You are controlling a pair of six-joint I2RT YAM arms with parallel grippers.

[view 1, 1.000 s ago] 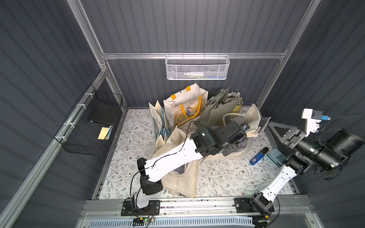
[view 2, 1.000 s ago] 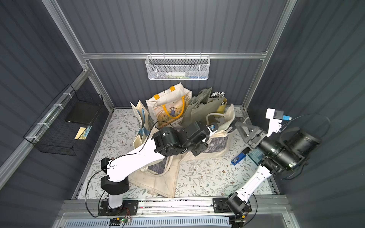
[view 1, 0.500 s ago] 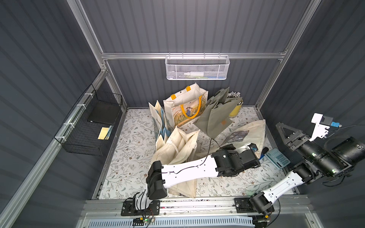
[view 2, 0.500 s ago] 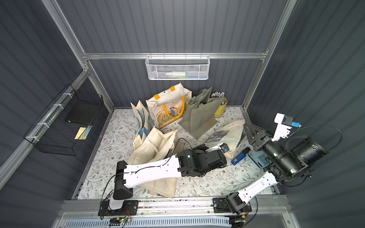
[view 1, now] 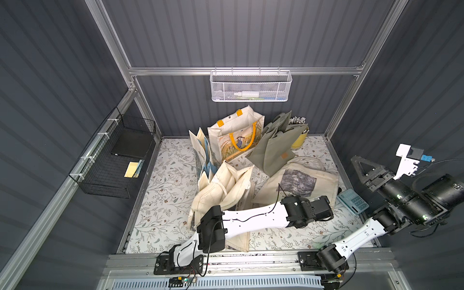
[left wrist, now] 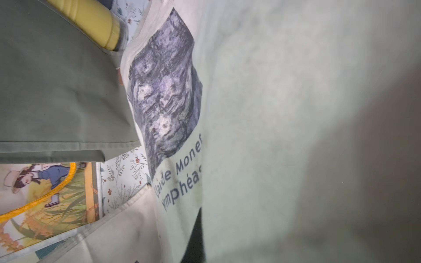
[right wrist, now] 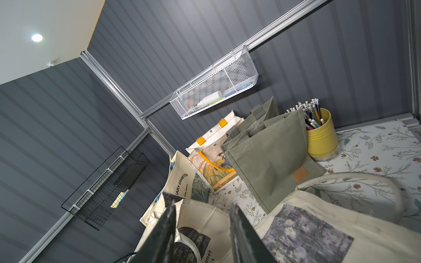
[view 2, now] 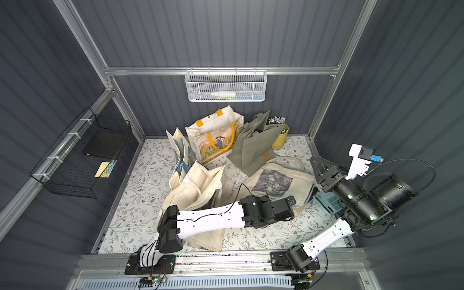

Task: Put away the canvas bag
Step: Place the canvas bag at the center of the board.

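Canvas bag (view 1: 296,180) is partly lifted off the mat (view 1: 170,190), spreading out under and past the left pincer (view 1: 324,204). That one's sitting clamped shut, but cloth is hiding its tips, so I can't tell if it's pinching any. Green bag (view 1: 273,150) is leaning further out beyond it. Right pincer (view 1: 364,168) is hovering up off to the side, jaws apart, gripping nothing. Calculator (view 1: 352,204) is lying just beside the left pincer.
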